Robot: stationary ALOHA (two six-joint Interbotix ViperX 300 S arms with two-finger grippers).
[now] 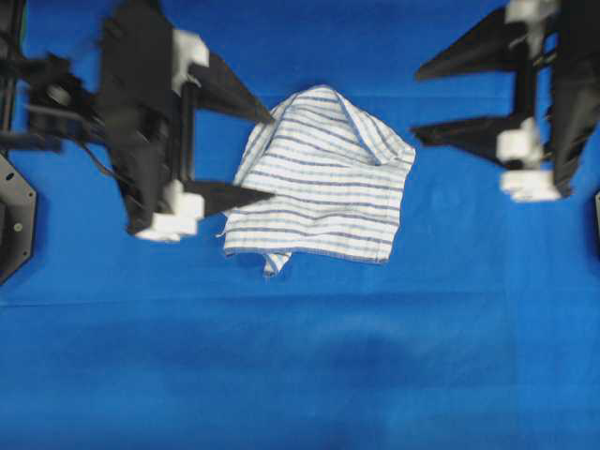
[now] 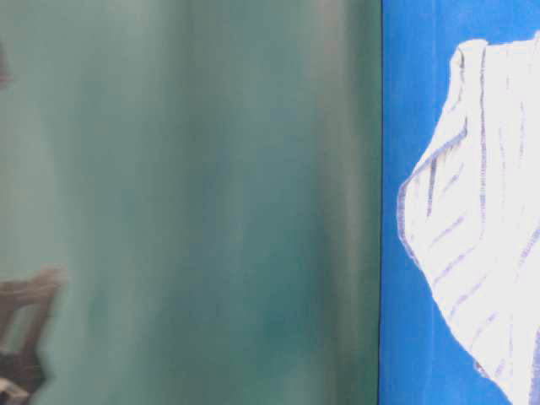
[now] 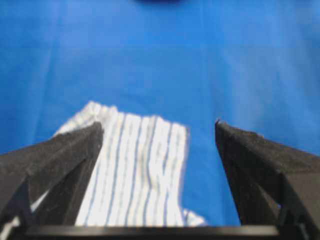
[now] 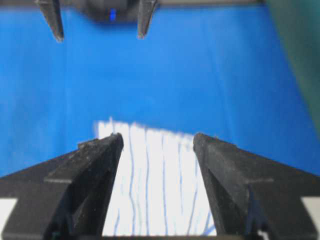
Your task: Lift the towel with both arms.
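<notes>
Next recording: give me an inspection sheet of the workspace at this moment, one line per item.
Surface: blue cloth covers the table, lightly creased.
Job's things: striped towel lies crumpled at centre, one corner folded over, not lifted.
Clutter: nothing seen.
Grippers: left hand open, fingertips high above the towel's left part; right hand open, high up and to the right of its right corner; neither grips it.
Cables: dark cabling behind the left arm.
Surroundings: green wall beside the table; a black plate at the left edge.
</notes>
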